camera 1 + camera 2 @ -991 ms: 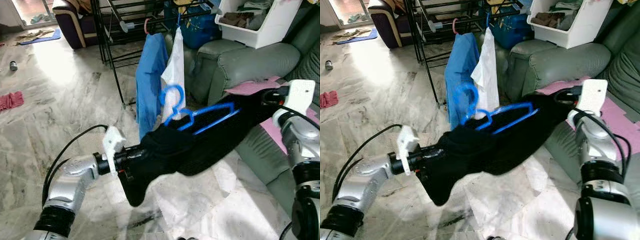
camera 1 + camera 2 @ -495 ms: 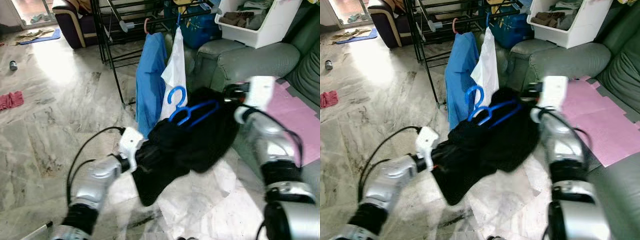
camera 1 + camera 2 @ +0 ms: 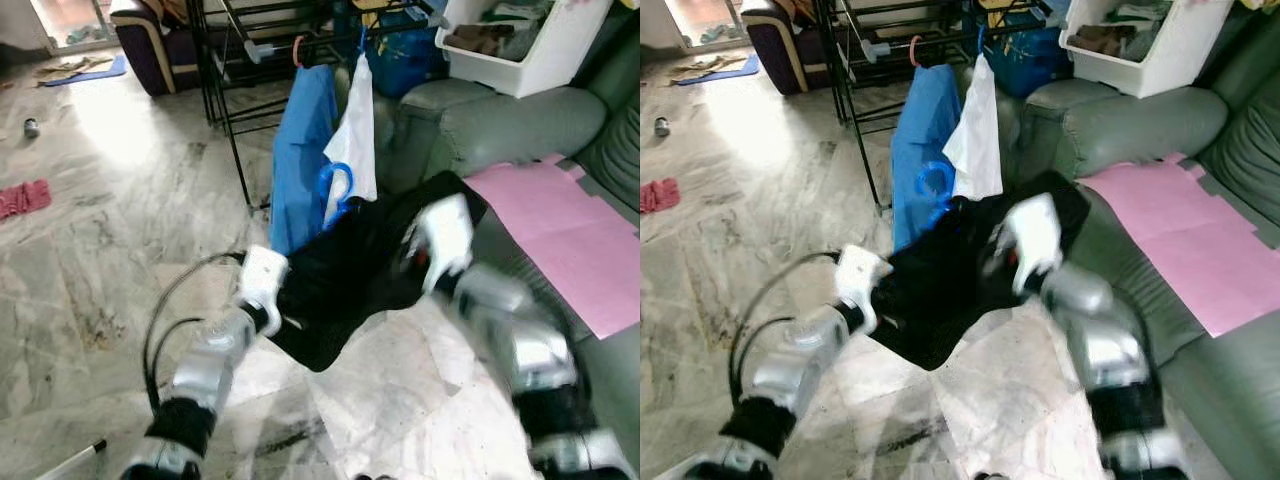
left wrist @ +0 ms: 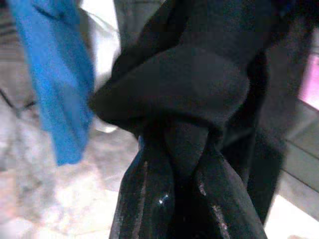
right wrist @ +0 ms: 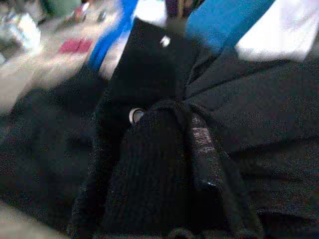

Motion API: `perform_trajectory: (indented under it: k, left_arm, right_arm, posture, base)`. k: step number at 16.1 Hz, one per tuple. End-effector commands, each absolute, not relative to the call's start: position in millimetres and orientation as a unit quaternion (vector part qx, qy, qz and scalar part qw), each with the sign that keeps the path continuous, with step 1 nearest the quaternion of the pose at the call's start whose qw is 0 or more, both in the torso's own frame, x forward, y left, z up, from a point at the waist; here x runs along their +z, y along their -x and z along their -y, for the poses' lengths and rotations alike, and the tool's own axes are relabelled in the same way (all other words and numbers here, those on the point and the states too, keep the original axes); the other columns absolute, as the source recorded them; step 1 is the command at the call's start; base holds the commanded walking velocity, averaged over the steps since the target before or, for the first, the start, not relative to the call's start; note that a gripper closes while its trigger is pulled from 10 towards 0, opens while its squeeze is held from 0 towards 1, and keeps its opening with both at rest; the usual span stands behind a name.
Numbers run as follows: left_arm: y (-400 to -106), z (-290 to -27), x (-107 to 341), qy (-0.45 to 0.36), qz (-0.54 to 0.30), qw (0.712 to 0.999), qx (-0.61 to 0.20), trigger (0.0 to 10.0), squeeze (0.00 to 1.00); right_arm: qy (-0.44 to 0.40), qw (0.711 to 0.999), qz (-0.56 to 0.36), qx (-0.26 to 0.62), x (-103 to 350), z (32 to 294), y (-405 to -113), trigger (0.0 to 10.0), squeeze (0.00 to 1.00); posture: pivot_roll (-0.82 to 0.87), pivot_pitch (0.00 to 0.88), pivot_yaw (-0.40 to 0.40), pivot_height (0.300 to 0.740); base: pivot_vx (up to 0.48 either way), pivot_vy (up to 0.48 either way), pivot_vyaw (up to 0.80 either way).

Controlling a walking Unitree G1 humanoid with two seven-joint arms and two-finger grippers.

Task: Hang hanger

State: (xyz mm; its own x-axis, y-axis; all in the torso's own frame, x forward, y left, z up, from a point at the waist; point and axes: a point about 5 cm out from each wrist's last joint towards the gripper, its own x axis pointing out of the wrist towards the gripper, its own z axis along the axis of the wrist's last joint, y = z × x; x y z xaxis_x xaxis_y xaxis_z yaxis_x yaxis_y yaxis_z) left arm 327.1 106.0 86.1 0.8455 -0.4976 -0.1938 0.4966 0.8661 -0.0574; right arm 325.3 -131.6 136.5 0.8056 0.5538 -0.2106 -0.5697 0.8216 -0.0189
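Blue plastic hanger [image 3: 336, 188] w/ black garment [image 3: 345, 275]: both end effectors [image 4: 179, 164] [image 5: 169, 149] pinching cloth, right one bringing its side in toward left one.

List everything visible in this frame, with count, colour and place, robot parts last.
Black garment: 1, black, held between both grippers, on a hanger.
Hanger: 1, blue, hook rising from the garment.
Rack: 1, black, behind.
Shirt: 1, blue, hanging on rack.
White cloth: 1, white, hanging beside shirt.
Sofa: 1, grey-green, right.
Pink sheet: 1, pink, on sofa.
Bin: 1, white, on the sofa's arm.
Red cloth: 1, floor, left.
Left gripper: shut on garment.
Right gripper: shut on garment.
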Motion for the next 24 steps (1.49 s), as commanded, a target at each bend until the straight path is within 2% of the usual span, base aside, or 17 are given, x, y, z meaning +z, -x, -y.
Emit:
perform_trajectory:
  k: [1, 4, 6, 7, 9, 10, 14, 16, 19, 23, 24]
  left_arm:
    - [-341.4, -108.7, 110.4, 0.026, -0.055, 0.972, -0.228, 0.0, 0.0]
    - [-342.9, -119.0, 114.6, -0.012, -0.048, 0.966, -0.254, 0.0, 0.0]
    - [-348.3, -130.9, 115.9, -0.005, -0.052, 0.973, -0.224, 0.0, 0.0]
    - [-348.6, -131.4, 117.5, -0.012, -0.049, 0.971, -0.235, 0.0, 0.0]
    - [-343.8, -130.3, 120.1, -0.034, -0.038, 0.956, -0.288, 0.0, 0.0]
    - [-339.4, -134.5, 116.8, -0.056, -0.038, 0.947, -0.313, 0.0, 0.0]
    - [-330.9, -157.3, 110.3, -0.09, -0.044, 0.931, -0.35, 0.0, 0.0]
    - [-333.5, -164.5, 113.2, -0.096, -0.042, 0.936, -0.337, 0.0, 0.0]
    - [-337.2, -165.9, 115.9, -0.094, -0.037, 0.939, -0.328, 0.0, 0.0]
    - [-339.0, -159.5, 112.2, -0.077, -0.037, 0.946, -0.312, 0.0, 0.0]
    - [-339.0, -157.3, 110.8, -0.091, -0.035, 0.945, -0.311, 0.0, 0.0]
  right_arm:
    - [0.074, 0.941, -0.097, 0.316, 132.8, 123.8, -318.7, 0.0, 0.0]
    - [0.1, 0.971, -0.086, 0.198, 138.4, 161.8, -332.0, 0.0, 0.0]
    - [0.098, 0.974, -0.091, 0.185, 142.5, 168.2, -334.8, 0.0, 0.0]
    - [0.115, 0.974, -0.079, 0.179, 145.1, 170.2, -336.8, 0.0, 0.0]
    - [0.124, 0.991, -0.016, 0.044, 174.5, 210.5, -355.0, 0.0, 0.0]
    - [0.132, 0.99, 0.027, -0.05, 199.7, 244.7, -360.1, 0.0, 0.0]
    - [0.094, 0.97, 0.051, -0.217, 224.1, 315.6, -350.4, 0.0, 0.0]
    - [0.079, 0.971, 0.041, -0.224, 217.9, 321.4, -349.3, 0.0, 0.0]
    - [0.072, 0.975, 0.028, -0.206, 206.7, 314.0, -351.4, 0.0, 0.0]
    - [0.041, 0.988, 0.027, -0.144, 200.9, 288.6, -360.4, 0.0, 0.0]
    - [0.007, 0.994, 0.022, -0.111, 195.3, 269.1, -364.7, 0.0, 0.0]
  posture:
    - [-0.03, 0.076, -0.024, 0.74]
    - [-0.03, 0.079, -0.019, 0.74]
    - [-0.03, 0.078, -0.018, 0.74]
    - [-0.03, 0.075, -0.02, 0.74]
    - [-0.02, 0.075, -0.023, 0.74]
    - [-0.03, 0.075, -0.023, 0.74]
    - [-0.03, 0.079, -0.024, 0.74]
    - [-0.03, 0.079, -0.025, 0.74]
    - [-0.03, 0.08, -0.025, 0.74]
    - [-0.04, 0.075, -0.022, 0.74]
    - [-0.04, 0.073, -0.023, 0.74]
  base:
    - [0.0, 0.0, 0.0]
    - [0.0, 0.0, 0.0]
    - [0.0, 0.0, 0.0]
    - [0.0, 0.0, 0.0]
    - [0.0, 0.0, 0.0]
    - [0.0, 0.0, 0.0]
    - [0.0, 0.0, 0.0]
    - [0.0, 0.0, 0.0]
    - [0.0, 0.0, 0.0]
    - [0.0, 0.0, 0.0]
    - [0.0, 0.0, 0.0]
